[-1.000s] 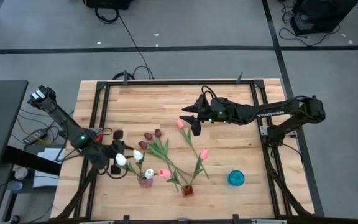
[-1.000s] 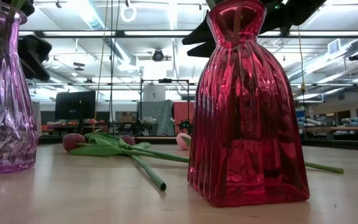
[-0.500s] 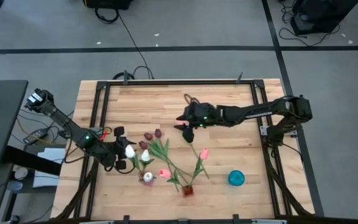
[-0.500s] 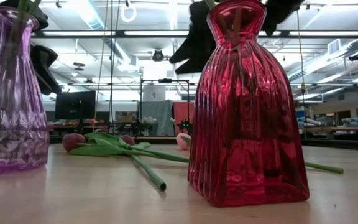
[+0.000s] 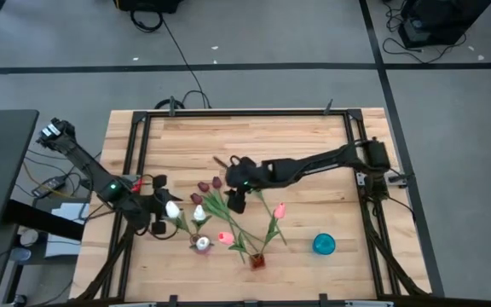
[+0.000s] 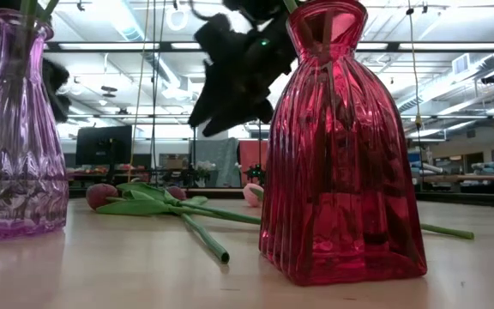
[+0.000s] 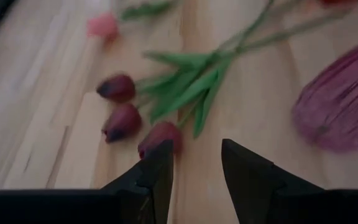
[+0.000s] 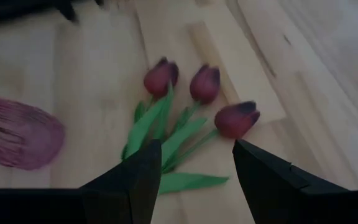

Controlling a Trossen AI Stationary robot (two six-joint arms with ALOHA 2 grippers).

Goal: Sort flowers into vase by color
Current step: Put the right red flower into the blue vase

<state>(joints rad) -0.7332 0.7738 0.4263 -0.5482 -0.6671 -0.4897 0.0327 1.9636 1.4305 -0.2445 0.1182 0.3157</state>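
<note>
Right wrist view shows three dark maroon tulips lying flat on the wooden table, just ahead of the right gripper. Its fingers are spread wide and hold nothing. The left gripper sits near a purple vase with its fingers apart and empty. A pink tulip stands up from the red vase.
</note>
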